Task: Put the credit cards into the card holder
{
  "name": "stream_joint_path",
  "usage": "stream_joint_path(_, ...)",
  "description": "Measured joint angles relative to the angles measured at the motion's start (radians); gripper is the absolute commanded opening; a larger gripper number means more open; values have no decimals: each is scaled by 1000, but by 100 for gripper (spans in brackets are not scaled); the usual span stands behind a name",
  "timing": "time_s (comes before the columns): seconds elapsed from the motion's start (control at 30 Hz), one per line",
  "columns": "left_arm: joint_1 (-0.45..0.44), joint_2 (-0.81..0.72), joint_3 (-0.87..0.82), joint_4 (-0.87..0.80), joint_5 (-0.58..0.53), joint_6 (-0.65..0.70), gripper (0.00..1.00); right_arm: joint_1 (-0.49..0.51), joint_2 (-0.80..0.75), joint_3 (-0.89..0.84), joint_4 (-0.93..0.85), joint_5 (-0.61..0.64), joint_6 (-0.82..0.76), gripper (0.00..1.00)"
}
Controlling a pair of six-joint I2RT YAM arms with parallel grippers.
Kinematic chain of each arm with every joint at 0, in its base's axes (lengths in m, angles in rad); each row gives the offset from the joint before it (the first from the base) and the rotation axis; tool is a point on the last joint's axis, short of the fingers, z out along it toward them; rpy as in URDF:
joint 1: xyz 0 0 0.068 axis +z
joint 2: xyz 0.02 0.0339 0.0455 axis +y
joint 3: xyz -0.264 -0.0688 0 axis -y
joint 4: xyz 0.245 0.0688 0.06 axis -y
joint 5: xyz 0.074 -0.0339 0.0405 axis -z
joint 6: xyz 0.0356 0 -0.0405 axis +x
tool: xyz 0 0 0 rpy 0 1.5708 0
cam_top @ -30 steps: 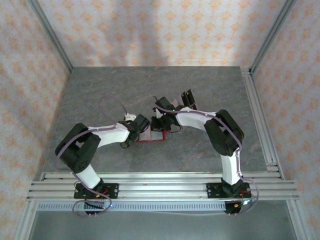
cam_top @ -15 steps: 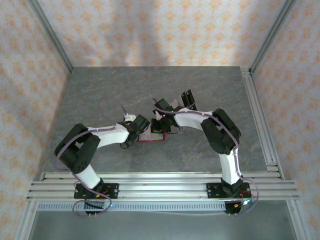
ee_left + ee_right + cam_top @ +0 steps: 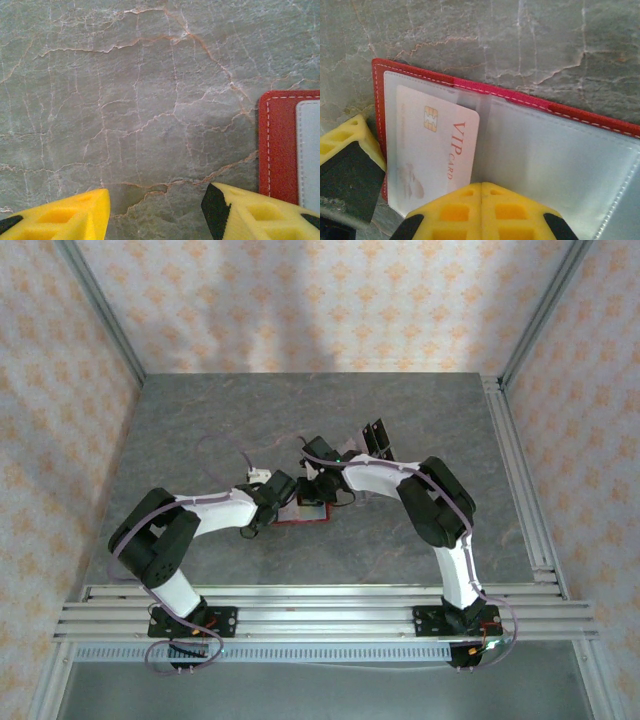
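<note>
The card holder (image 3: pixel 560 150), a red wallet, lies open on the table with its pale clear pockets up. It also appears as the wallet (image 3: pixel 312 515) between both arms. One pale credit card (image 3: pixel 435 142) printed "VIP CARD" with a gold chip sits in its left pocket. My right gripper (image 3: pixel 481 185) is shut, its tips resting on the wallet beside the card's lower right corner. My left gripper (image 3: pixel 155 210) stands open over bare table at the holder's red left edge (image 3: pixel 277 145), with its right finger (image 3: pixel 240 210) at that edge. Dark cards (image 3: pixel 375 435) lie behind the right arm.
The grey marbled table (image 3: pixel 200 430) has free room to the left and at the back. Metal rails (image 3: pixel 520 480) run along its right side and near edge. Patterned walls close in the cell.
The right arm has shifted slightly left and its gripper has come down slightly over the wallet. The left arm has stayed put.
</note>
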Motion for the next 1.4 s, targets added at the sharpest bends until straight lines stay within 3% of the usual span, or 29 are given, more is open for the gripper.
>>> stream_joint_path(0.57, 0, -21, -7, 3, 11, -3, 57, 15, 32, 49, -24, 3, -6, 0)
stream_joint_path(1.4, -5, -124, -6, 8, 96, 28, 57, -71, -122, -180, 55, 17, 13, 0)
